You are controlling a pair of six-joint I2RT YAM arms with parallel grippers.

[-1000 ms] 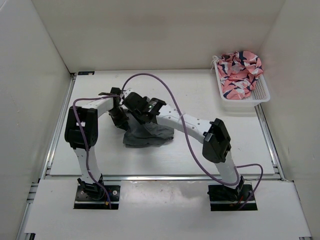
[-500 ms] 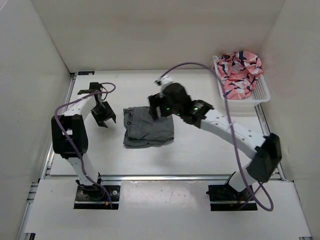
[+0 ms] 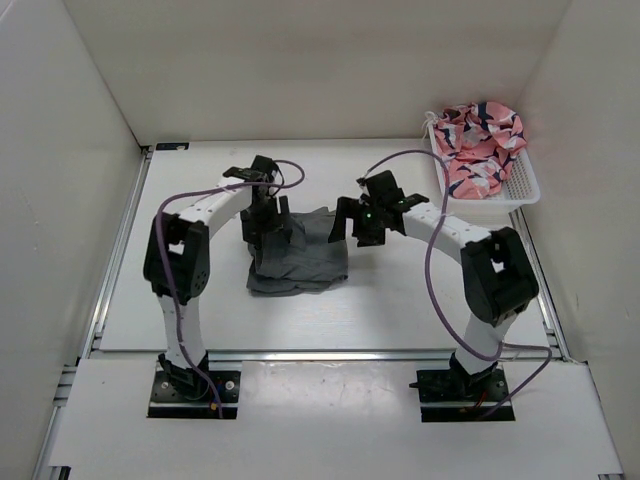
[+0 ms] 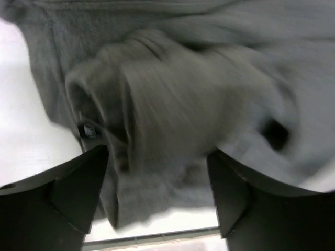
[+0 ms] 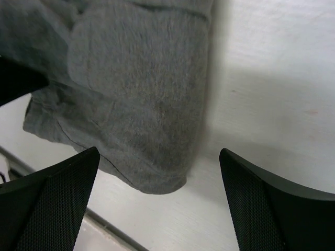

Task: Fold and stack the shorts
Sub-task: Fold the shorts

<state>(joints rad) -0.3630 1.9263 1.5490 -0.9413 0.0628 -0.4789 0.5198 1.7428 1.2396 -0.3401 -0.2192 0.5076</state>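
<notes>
Grip the grey shorts (image 3: 300, 262) for folding
Your left gripper (image 4: 156, 152) and right gripper (image 5: 159, 151) hang open at their far corners; pinch both evenly.

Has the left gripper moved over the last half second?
Yes. The left gripper swung right, away from the table's left rail, and now hangs over the shorts' left edge.

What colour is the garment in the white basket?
The garment is pink with white and navy markings; the top external view shows it best.
</notes>
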